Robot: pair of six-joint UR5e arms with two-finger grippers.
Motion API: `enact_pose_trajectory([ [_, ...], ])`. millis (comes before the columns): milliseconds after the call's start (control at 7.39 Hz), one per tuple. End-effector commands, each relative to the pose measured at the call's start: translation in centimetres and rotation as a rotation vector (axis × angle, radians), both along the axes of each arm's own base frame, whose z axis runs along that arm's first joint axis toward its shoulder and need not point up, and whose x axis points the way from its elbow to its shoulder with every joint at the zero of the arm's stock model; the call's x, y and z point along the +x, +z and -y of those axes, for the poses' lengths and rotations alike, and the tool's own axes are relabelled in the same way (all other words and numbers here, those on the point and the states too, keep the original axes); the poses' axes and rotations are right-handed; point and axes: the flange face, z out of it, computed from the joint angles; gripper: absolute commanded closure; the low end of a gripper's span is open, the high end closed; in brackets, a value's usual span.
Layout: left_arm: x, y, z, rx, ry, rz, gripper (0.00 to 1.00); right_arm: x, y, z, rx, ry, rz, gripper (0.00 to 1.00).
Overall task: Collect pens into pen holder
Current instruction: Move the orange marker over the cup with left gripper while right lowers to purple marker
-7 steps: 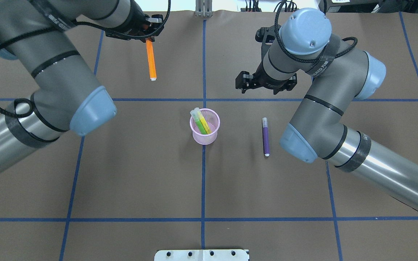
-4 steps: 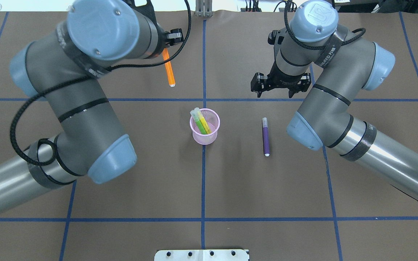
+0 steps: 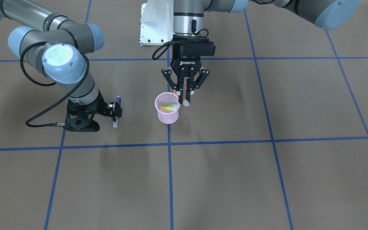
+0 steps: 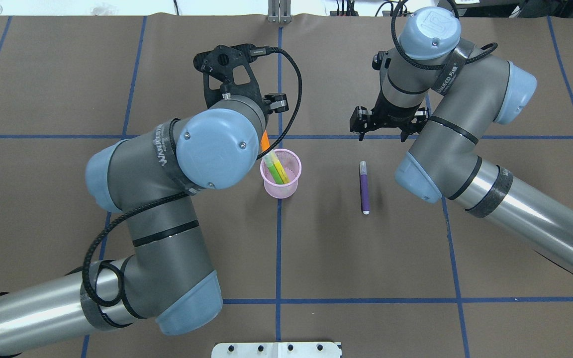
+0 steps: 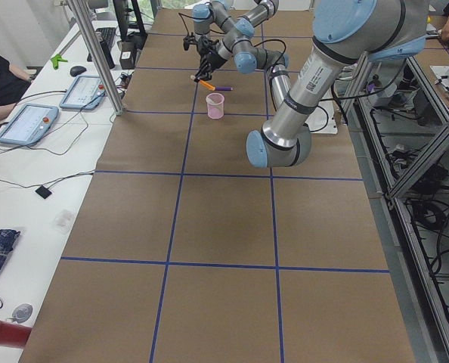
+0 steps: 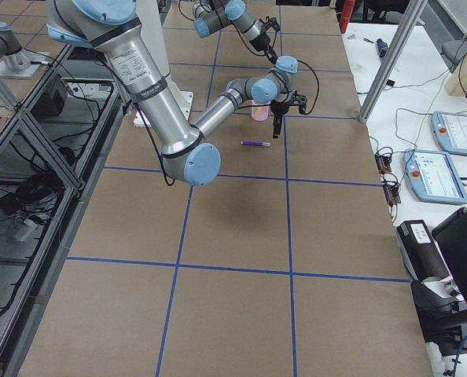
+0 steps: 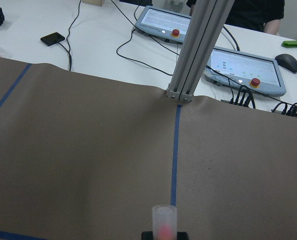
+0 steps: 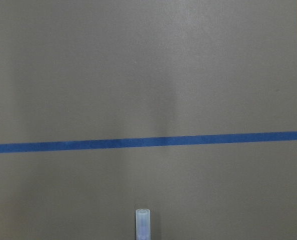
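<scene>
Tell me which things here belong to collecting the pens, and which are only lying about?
Job: pen holder; green pen and yellow pen inside it; orange pen, gripped; purple pen, not yet picked.
Lying about: control tablets, phone, mouse.

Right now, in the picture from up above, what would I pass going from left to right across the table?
First the left arm's round blue cap → the pen holder → the purple pen → the right arm's blue elbow.
</scene>
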Motion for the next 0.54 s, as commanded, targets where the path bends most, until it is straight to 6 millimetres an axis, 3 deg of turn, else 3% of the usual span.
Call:
enact_pose_trajectory([
  [0,3.4,-1.8,0.5,-0.006,-0.011,0.010,1.00,-0.7,2.2,-0.4,0.022,-0.011,0.037,0.00],
  [135,4.9,-1.6,1.4,-0.016,-0.017,0.036,1.00,-0.8,2.4,-0.3,0.020,-0.009,0.039,0.00],
  [406,5.7,-0.9,2.2,-0.003,-0.033,0.041,1.00,-1.8,2.7,-0.9,0.009,-0.019,0.035,0.00],
])
